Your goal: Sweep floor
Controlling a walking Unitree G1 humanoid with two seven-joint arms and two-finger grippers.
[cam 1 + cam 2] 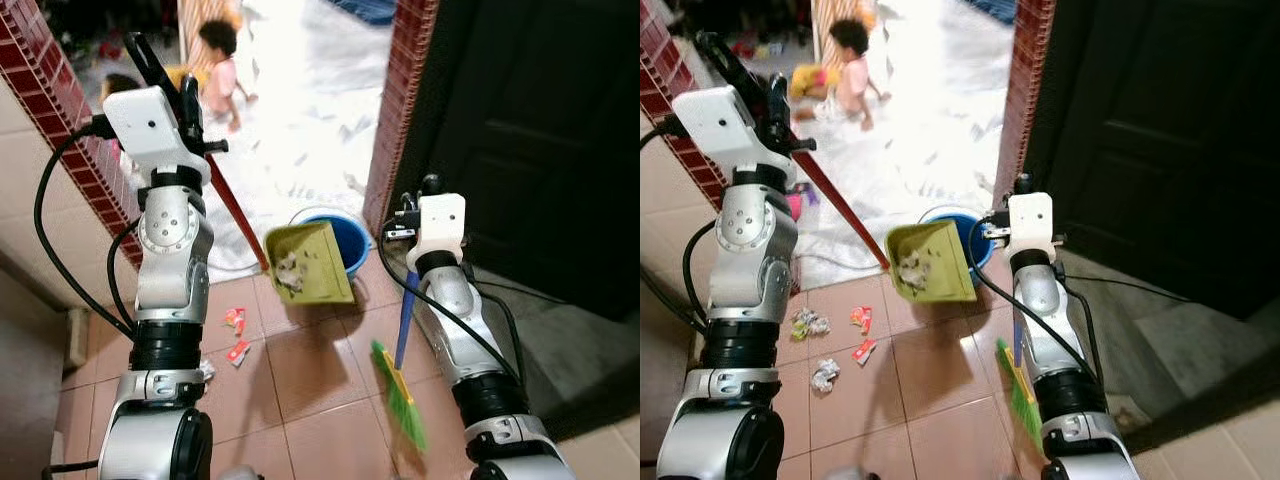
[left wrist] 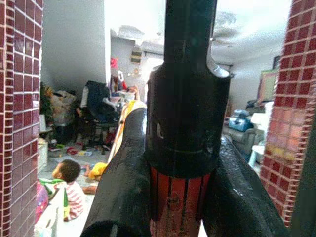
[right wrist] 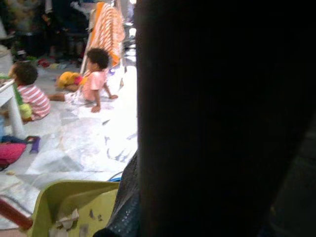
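My left gripper is raised at the upper left, shut on the red handle of a yellow-green dustpan. The left wrist view shows the handle clamped between both black fingers. The dustpan hangs tilted beside and partly over a blue bucket, with grey dust and scraps in it. My right gripper is shut on a broom with a blue handle. Its green bristles rest on the tiles. Red wrappers and crumpled paper lie on the floor by my left arm.
Red brick pillars frame a doorway onto a white floor, where two children sit among toys. A dark door stands on the right. A black cable trails over the floor near my right arm.
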